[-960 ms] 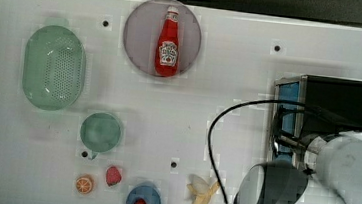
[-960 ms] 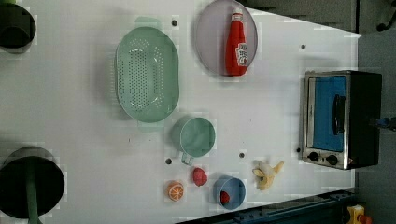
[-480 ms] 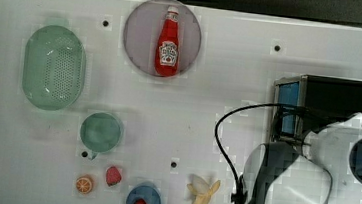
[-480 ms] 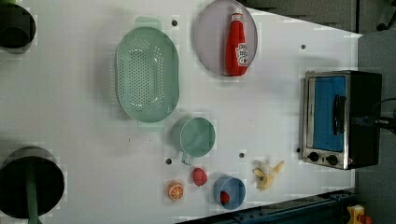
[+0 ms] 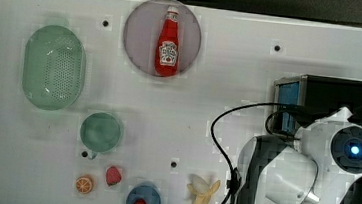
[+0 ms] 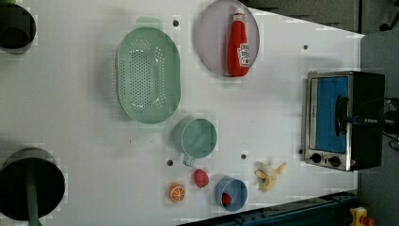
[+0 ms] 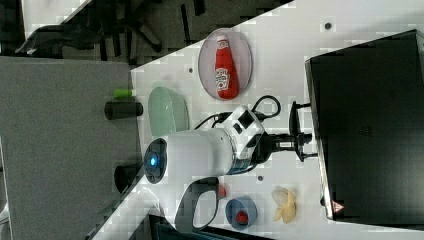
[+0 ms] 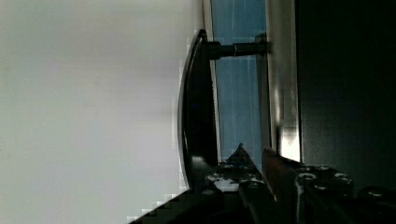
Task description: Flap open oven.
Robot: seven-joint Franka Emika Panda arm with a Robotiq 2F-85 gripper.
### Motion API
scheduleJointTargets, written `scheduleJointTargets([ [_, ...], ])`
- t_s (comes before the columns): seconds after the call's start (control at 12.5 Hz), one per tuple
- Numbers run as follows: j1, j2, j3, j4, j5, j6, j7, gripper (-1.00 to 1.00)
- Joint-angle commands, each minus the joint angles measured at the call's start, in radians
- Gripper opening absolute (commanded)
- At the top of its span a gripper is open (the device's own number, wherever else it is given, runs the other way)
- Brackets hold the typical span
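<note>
The oven (image 5: 340,95) stands at the top view's right edge, black on top, with its blue glass door (image 6: 331,113) shut flush in the silver frame. In the left view, two black knobs (image 6: 324,159) sit below the door. My gripper (image 7: 300,141) reaches across to the door's dark bar handle (image 7: 295,112) and looks shut in the gap behind it near one end. In the wrist view the handle (image 8: 198,107) runs down to the left of my fingers (image 8: 275,163), with the blue glass right behind it. My white arm (image 5: 308,164) covers the gripper in the top view.
A ketchup bottle (image 5: 168,43) lies on a grey plate. In the top view's left half are a green colander (image 5: 54,67) and a green cup (image 5: 100,132). A banana (image 5: 203,189), blue bowl (image 5: 143,201), strawberry and orange slice sit in front. A black cable (image 5: 222,121) loops from the arm.
My arm has swung over the oven and the gripper has moved in behind the door handle. The oven door has stayed shut.
</note>
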Motion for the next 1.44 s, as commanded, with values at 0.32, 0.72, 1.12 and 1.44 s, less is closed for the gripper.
scheduleJointTargets([
  [0.32,0.003,0.027,0.017,-0.006,0.012,0.024,-0.033,-0.65],
  [0.72,0.038,0.035,0.063,-0.034,-0.082,0.041,0.115,-0.65],
  [1.12,0.087,0.048,0.141,-0.084,-0.265,0.041,0.356,-0.65],
  [1.44,0.123,0.099,0.191,-0.094,-0.480,0.038,0.598,-0.65],
])
